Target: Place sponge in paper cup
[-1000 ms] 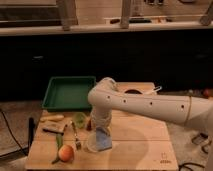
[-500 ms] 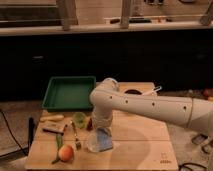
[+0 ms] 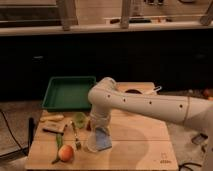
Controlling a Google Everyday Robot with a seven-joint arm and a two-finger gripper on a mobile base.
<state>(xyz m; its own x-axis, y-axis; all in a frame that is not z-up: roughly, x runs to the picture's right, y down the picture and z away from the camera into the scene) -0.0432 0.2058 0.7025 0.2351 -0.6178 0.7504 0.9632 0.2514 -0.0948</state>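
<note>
The light-blue sponge [image 3: 104,138] is held in my gripper, above the front of the wooden table. It is against the whitish paper cup [image 3: 92,144], which shows just to its left. I cannot tell whether the sponge is inside the cup or beside it. My white arm [image 3: 150,106] reaches in from the right and bends down at the elbow, so the gripper points straight down over the sponge and cup. The wrist hides the top of both.
A big green tray [image 3: 68,93] stands at the back left. A pale green rounded object [image 3: 80,119], a yellowish item [image 3: 52,118], a fork [image 3: 76,136], a green pepper [image 3: 59,143] and an orange fruit [image 3: 65,152] lie left of the cup. A dark bowl [image 3: 133,91] sits behind the arm.
The arm's elbow is in about the same place. The gripper stays over the sponge and cup, which have barely moved.
</note>
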